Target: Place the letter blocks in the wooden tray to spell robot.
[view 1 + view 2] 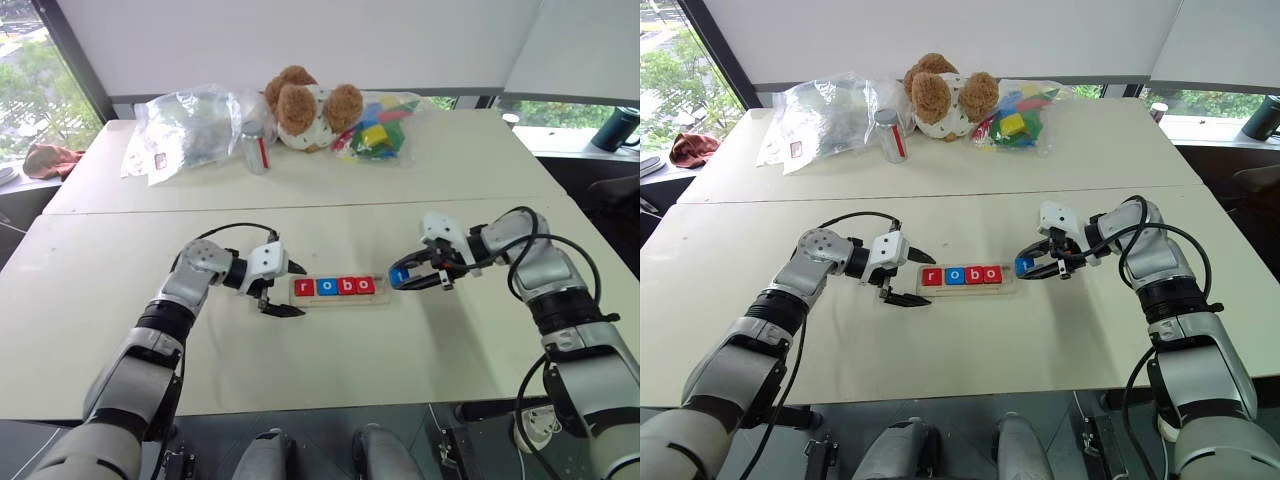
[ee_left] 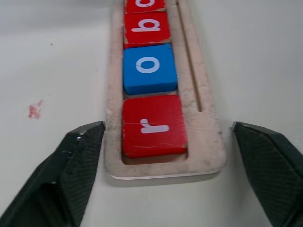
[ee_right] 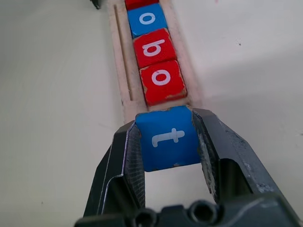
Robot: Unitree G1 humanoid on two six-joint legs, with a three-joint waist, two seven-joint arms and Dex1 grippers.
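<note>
At the tray's [image 1: 342,299] right end, my right hand [image 3: 163,137] grips the blue t [image 3: 168,137], just short of the empty last slot; r, o, b, o already sit inside. My left hand [image 2: 165,156] straddles the other end, fingers apart. If I come in tilted, the t could catch the rim or nudge the tray.
</note>
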